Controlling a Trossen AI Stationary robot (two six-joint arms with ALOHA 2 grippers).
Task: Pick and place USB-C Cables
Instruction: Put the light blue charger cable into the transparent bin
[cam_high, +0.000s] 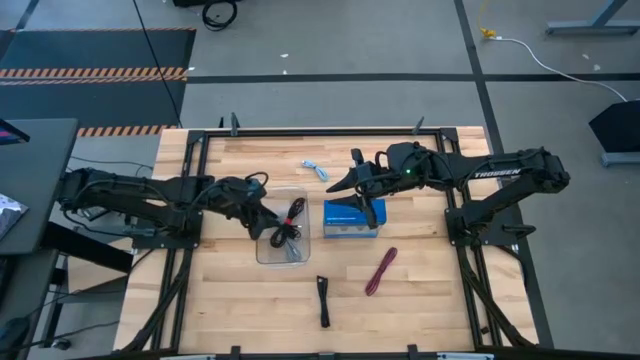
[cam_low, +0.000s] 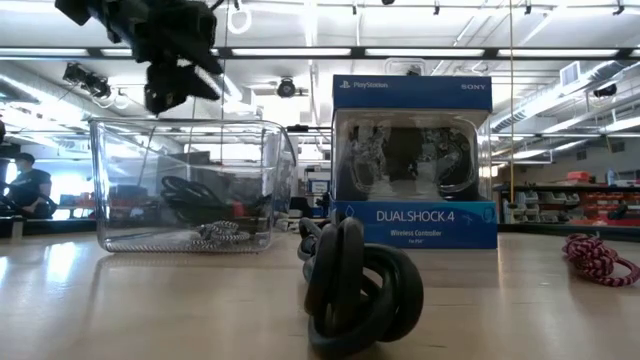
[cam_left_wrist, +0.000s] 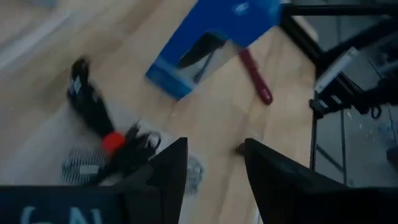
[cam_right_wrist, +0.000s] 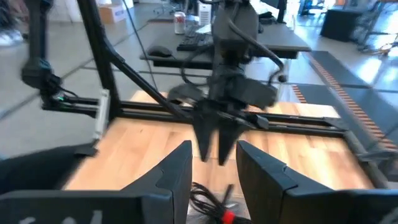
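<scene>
The clear tray (cam_high: 268, 252) holds a black-and-red cable (cam_high: 293, 213) and a grey-white braided cable (cam_low: 212, 235). My left gripper (cam_high: 266, 224) hangs open and empty over the tray's left part; it also shows in the low view (cam_low: 178, 82) and in its own wrist view (cam_left_wrist: 214, 168). My right gripper (cam_right_wrist: 213, 167) is open and empty, raised near the blue box (cam_high: 350, 218). On the bare table lie the light blue cable (cam_high: 315, 169), the maroon-pink cable (cam_high: 381, 270) and a black cable (cam_high: 324, 300).
The blue DualShock box (cam_low: 414, 160) stands just right of the tray (cam_low: 190, 185). The coiled black cable (cam_low: 360, 290) lies in front of both, near the table's near edge. A black frame rail (cam_high: 330, 131) runs around the tabletop. A person (cam_low: 28, 185) sits far behind.
</scene>
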